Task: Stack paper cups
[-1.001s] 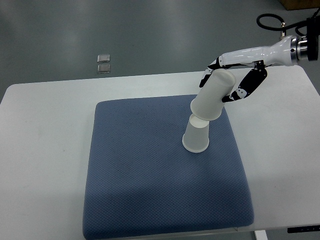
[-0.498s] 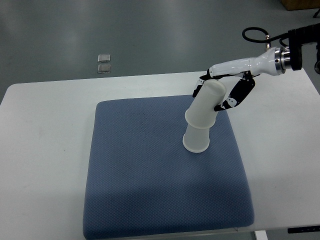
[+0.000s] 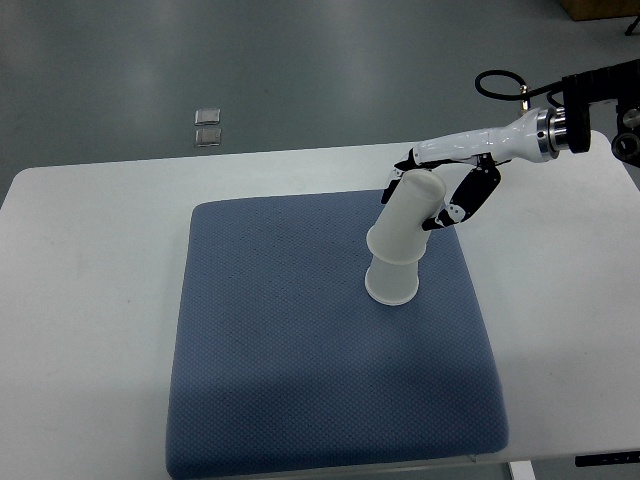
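A white paper cup stands upside down on the blue mat, right of its middle. A second white paper cup, also upside down and tilted to the upper right, sits over the top of the first one. My right hand comes in from the upper right, and its black fingers are wrapped around the upper end of this tilted cup. The left arm does not show.
The blue mat lies on a white table. Two small grey squares lie on the floor beyond the table's far edge. A black cable loops at my right wrist.
My right hand has carried the tilted cup left and down. Its open mouth now covers more of the standing cup, and it leans less than before.
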Available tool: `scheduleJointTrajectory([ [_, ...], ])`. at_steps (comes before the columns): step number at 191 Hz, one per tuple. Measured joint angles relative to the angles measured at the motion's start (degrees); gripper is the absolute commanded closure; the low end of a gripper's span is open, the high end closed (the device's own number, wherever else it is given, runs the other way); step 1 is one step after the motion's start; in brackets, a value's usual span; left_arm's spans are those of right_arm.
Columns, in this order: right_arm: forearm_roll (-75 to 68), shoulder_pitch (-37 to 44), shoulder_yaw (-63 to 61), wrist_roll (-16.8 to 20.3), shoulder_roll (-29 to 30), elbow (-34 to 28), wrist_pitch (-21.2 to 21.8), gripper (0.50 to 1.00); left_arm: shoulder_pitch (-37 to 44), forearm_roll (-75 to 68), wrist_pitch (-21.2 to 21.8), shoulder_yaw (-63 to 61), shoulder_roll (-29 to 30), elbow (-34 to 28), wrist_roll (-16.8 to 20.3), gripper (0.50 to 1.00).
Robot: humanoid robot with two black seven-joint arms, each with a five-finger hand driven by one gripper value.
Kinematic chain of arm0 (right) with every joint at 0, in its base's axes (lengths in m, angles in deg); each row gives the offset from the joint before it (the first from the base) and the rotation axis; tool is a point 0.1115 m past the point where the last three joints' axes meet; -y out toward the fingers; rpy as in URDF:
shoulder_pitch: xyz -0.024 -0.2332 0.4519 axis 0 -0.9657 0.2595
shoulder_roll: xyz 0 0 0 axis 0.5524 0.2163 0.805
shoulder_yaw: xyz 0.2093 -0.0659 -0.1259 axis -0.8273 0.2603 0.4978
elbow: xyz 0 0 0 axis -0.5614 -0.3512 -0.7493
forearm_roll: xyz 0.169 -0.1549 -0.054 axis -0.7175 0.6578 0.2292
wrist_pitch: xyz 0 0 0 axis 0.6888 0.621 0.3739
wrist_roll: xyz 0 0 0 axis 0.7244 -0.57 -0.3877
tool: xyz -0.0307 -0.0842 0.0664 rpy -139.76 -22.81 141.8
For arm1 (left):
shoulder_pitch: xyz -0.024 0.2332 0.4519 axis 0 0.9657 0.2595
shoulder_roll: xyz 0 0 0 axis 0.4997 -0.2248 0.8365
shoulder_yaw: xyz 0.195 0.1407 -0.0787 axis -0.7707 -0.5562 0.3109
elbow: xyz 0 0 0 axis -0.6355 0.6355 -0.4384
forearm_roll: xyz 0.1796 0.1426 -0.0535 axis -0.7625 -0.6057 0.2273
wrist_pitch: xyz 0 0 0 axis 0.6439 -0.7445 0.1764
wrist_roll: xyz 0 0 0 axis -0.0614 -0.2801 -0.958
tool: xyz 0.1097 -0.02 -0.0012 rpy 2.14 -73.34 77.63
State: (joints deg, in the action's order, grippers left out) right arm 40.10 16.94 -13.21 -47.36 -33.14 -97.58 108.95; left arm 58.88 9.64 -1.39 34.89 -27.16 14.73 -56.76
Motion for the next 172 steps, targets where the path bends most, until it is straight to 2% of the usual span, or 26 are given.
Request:
scheduleJointTrajectory([
  [21, 0.07, -0.33, 0.06, 0.00, 0.04, 0.33, -0.04, 0.818, -0.01, 0.00, 0.00, 0.00, 0.00, 0.00, 0.00, 0.500],
  [67, 0.80, -2.44, 0.05, 0.00, 1.08, 1.91, -0.13, 0.744, -0.01, 0.00, 0.00, 0.01, 0.00, 0.00, 0.00, 0.500],
  [82, 1.05, -2.78, 0.05, 0.00, 2.14, 2.16, -0.38, 0.640, -0.01, 0.00, 0.00, 0.01, 0.00, 0.00, 0.00, 0.500],
  [96, 1.11, -2.96, 0.02, 0.04, 2.64, 2.31, -1.42, 0.603, 0.00, 0.00, 0.00, 0.01, 0.00, 0.00, 0.00, 0.500],
  [126, 0.90, -3.13, -0.02, 0.05, 2.78, 2.61, -2.65, 0.587, -0.01, 0.00, 0.00, 0.01, 0.00, 0.00, 0.00, 0.500],
  [172, -2.80, -2.97, -1.04, -0.09, 1.98, 3.81, -2.79, 0.589, -0.01, 0.00, 0.00, 0.01, 0.00, 0.00, 0.00, 0.500],
])
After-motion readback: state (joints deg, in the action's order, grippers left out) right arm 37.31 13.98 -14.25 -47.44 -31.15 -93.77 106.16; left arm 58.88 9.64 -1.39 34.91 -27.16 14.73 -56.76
